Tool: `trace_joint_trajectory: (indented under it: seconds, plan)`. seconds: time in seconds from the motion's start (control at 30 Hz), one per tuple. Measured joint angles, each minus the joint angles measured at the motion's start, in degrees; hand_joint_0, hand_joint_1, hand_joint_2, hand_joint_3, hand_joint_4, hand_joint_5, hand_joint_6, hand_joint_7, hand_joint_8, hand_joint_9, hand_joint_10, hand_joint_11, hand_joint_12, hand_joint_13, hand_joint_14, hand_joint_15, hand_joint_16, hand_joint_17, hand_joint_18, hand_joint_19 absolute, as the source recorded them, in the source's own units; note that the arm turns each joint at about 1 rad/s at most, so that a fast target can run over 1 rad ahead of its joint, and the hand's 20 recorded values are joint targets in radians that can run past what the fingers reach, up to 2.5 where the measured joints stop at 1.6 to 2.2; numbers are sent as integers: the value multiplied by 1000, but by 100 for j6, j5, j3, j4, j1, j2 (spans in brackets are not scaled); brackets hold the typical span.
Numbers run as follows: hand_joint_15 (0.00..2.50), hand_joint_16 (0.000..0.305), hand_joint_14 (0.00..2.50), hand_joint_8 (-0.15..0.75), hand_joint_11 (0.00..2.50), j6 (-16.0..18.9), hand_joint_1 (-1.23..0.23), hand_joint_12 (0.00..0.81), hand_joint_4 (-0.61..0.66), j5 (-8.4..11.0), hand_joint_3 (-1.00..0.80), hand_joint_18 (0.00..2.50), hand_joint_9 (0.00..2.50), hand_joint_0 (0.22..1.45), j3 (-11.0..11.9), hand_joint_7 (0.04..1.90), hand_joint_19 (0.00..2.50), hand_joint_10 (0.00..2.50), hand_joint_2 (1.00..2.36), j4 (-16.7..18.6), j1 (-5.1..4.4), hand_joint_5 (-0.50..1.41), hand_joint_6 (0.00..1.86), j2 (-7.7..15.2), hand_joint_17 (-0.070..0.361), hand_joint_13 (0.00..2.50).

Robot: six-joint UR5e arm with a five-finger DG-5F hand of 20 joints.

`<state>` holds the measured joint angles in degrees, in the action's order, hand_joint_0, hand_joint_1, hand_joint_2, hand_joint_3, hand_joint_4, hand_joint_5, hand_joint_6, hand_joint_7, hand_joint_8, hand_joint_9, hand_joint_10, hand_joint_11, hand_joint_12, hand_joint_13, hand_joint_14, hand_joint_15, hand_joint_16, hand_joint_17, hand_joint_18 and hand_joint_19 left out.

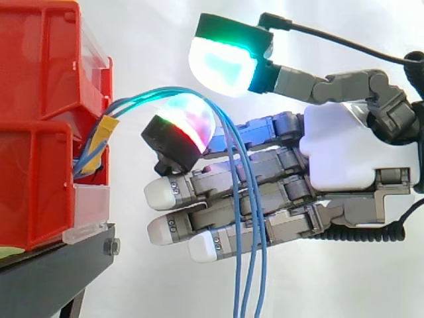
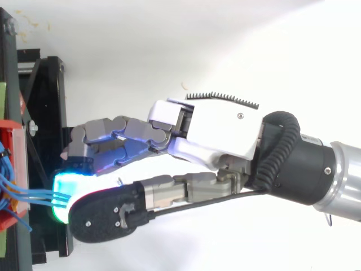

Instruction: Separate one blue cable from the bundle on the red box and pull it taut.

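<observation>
In from the right with the hand (image 1: 338, 149) spread wide and gripping nothing, thumb pad (image 1: 222, 63) well above the raised finger pad (image 1: 189, 122). Draped together over that pad, the blue cables (image 1: 240, 218), arching from the yellow tape (image 1: 103, 132) at the red bins (image 1: 40, 79) on the left and hanging down across the fingers. Risks pinching several strands instead of one, with no strand lying apart. Could also drag the bins along the black stand (image 1: 53, 271) if pulled hard. Behind, a plain white curtain (image 1: 331, 278).
</observation>
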<state>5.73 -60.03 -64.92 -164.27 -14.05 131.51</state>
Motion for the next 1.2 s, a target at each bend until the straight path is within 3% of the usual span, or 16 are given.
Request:
trace_joint_trajectory:
  seconds: [0.37, 0.9, 1.2]
  plan:
    - [134, 47, 4, 301, 308, -2, -763, 352, 200, 0, -162, 416, 670, 737, -3, 1301, 379, 8, 1019, -1, 0, -98, 501, 1, 106, 405]
    - [127, 47, 4, 267, 309, -11, -871, 338, 142, 0, -160, 343, 582, 808, -3, 1275, 379, 8, 1020, 0, -1, -121, 501, -1, 105, 328]
    - [57, 46, 2, 252, 271, -11, -904, 321, 136, 0, -225, 266, 518, 801, 0, 1238, 257, 7, 1018, 5, 1, -131, 502, -2, 103, 240]
